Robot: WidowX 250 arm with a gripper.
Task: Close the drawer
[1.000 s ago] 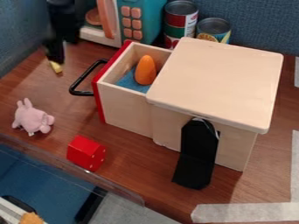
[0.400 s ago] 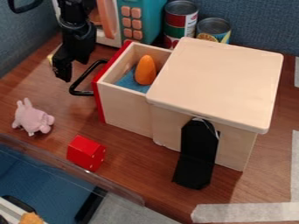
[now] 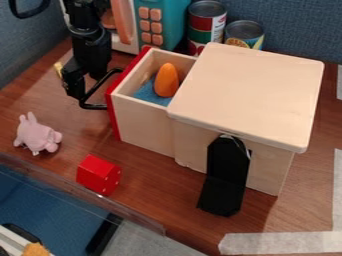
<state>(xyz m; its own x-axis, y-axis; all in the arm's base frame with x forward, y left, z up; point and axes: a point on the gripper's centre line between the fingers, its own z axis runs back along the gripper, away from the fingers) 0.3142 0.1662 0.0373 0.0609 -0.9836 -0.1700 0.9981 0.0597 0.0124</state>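
The gripper (image 3: 76,91) hangs low at the upper left, beside the black handle (image 3: 93,106) on the drawer's red front. Whether it touches the handle I cannot tell, nor how its jaws stand. The wooden drawer (image 3: 140,120) is pulled out to the left from its box (image 3: 247,95). Inside it an orange, rounded object (image 3: 166,80) stands on a blue lining.
A pink plush toy (image 3: 37,134) and a red block (image 3: 98,175) lie left of the box. Behind are a toy microwave (image 3: 159,25) and two cans (image 3: 207,22). A black flap (image 3: 226,175) leans on the box's near side.
The gripper came down and toward the handle from the upper left; lately it moved only slightly, lower and nearer the handle. The drawer has stayed in place.
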